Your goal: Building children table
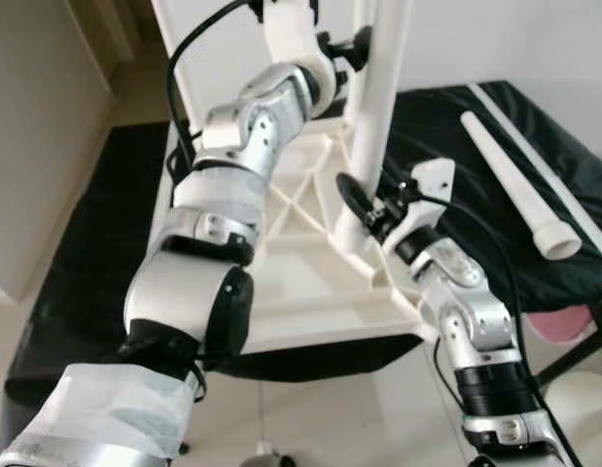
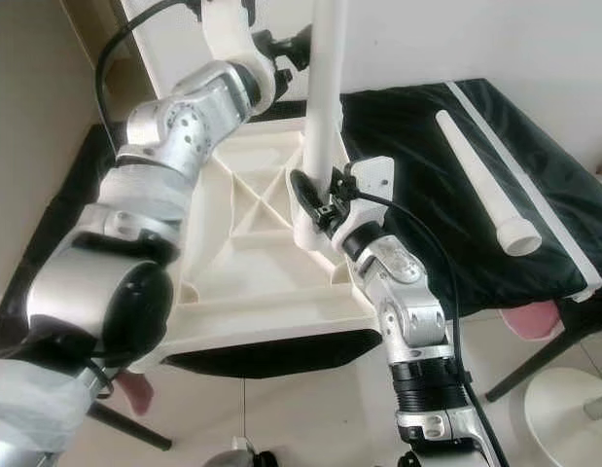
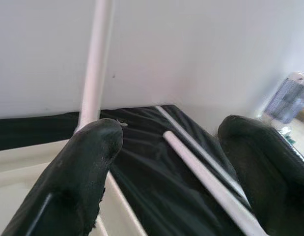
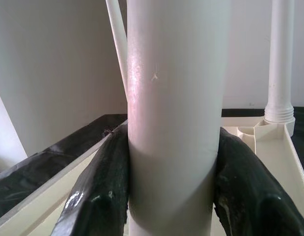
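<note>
right gripper [image 2: 315, 206] fingers clamp upright leg [image 2: 323, 97] | left gripper [image 3: 166, 162] fingers wide | black cloth [image 2: 417, 146] | white wall [image 2: 495, 39]

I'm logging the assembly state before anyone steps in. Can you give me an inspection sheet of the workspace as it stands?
Surface: black cloth covering a raised surface, the overturned tabletop lying on it.
Job's things: white tabletop underside up; upright leg held above it; another leg upright at a further corner; loose leg lying on the cloth.
Clutter: nothing seen.
Grippers: right gripper closed around the upright leg's lower part; left gripper raised near the far edge, fingers apart, holding nothing.
Cables: black cables along both arms.
Surroundings: white wall, tiled floor.
</note>
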Available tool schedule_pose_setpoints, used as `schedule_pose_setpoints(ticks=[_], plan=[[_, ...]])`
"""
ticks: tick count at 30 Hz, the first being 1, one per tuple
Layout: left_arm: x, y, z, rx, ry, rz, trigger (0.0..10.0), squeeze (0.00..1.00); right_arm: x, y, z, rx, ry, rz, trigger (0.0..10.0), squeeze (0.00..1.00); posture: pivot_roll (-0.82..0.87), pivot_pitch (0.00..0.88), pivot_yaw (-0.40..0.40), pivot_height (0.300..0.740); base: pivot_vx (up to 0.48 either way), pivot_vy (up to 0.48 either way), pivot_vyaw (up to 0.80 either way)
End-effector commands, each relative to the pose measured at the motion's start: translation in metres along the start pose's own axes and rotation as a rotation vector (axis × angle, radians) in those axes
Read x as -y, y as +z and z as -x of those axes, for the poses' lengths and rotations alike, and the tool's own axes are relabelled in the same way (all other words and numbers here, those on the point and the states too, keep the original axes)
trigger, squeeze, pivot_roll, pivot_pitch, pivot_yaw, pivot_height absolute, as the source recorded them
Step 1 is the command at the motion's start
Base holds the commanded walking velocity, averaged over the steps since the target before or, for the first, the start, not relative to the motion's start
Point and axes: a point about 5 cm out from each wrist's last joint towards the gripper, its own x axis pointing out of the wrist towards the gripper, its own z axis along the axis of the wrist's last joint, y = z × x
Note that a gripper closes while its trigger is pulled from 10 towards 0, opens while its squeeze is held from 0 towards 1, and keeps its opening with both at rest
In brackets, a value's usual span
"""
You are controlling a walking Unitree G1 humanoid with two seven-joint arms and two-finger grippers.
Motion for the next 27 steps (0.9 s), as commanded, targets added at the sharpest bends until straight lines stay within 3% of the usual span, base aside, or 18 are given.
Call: schedule_pose_setpoints(ticks=[1, 17, 25, 27], plan=[[0.03, 0.006, 0.006, 0.012, -0.405, -0.007, 10.0, 0.0, -0.005, -0.005, -0.002, -0.019, 0.013, 0.003, 10.0, 0.0, 0.0, 0.0, 0.048, 0.74, 0.0, 0.0, 0.0], [0.048, 0.012, 0.016, 0.057, -0.432, 0.055, 10.0, 0.0, -0.002, -0.003, -0.007, -0.009, 0.005, 0.014, 10.0, 0.0, 0.01, 0.0, 0.036, 0.74, 0.0, 0.0, 0.0], [0.05, 0.009, 0.019, 0.038, -0.431, 0.07, 10.0, 0.0, -0.002, -0.004, -0.008, -0.008, -0.004, 0.007, 10.0, 0.0, 0.02, 0.0, 0.036, 0.74, 0.0, 0.0, 0.0], [0.043, 0.005, 0.018, 0.031, -0.395, 0.072, 10.0, 0.0, -0.003, -0.004, -0.008, -0.006, -0.008, 0.004, 10.0, 0.0, 0.02, 0.0, 0.034, 0.74, 0.0, 0.0, 0.0]])
